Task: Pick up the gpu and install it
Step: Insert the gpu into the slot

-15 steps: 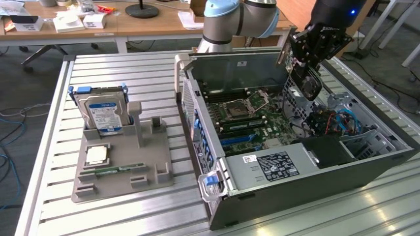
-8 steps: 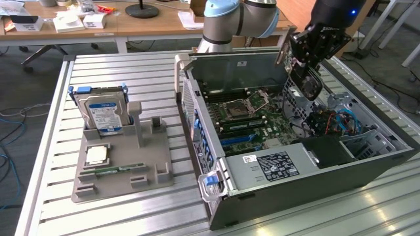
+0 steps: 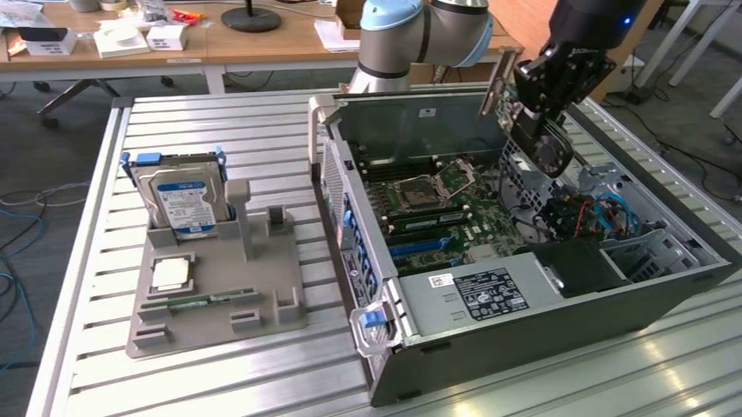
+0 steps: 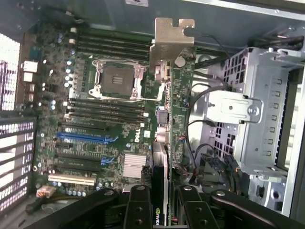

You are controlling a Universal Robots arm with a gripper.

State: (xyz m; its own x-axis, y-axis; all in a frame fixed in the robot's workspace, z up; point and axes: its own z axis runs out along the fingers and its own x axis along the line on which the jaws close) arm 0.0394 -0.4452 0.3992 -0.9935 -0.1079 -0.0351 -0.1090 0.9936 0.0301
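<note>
Tool's (image 4: 162, 205) half shut, gripping the gpu (image 4: 165, 124) over the case (image 3: 522, 347); I'd keep it square to the board (image 4: 95, 157).

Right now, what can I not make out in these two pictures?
- Faces of the gpu: wrist view, the card is edge-on, and the fingers cover its near end.
- Part of the board under the gpu: wrist view, the card hides it.
- Label text on the drive: exterior view, too small to read.
- Arm: exterior view, cut off by the top edge.
</note>
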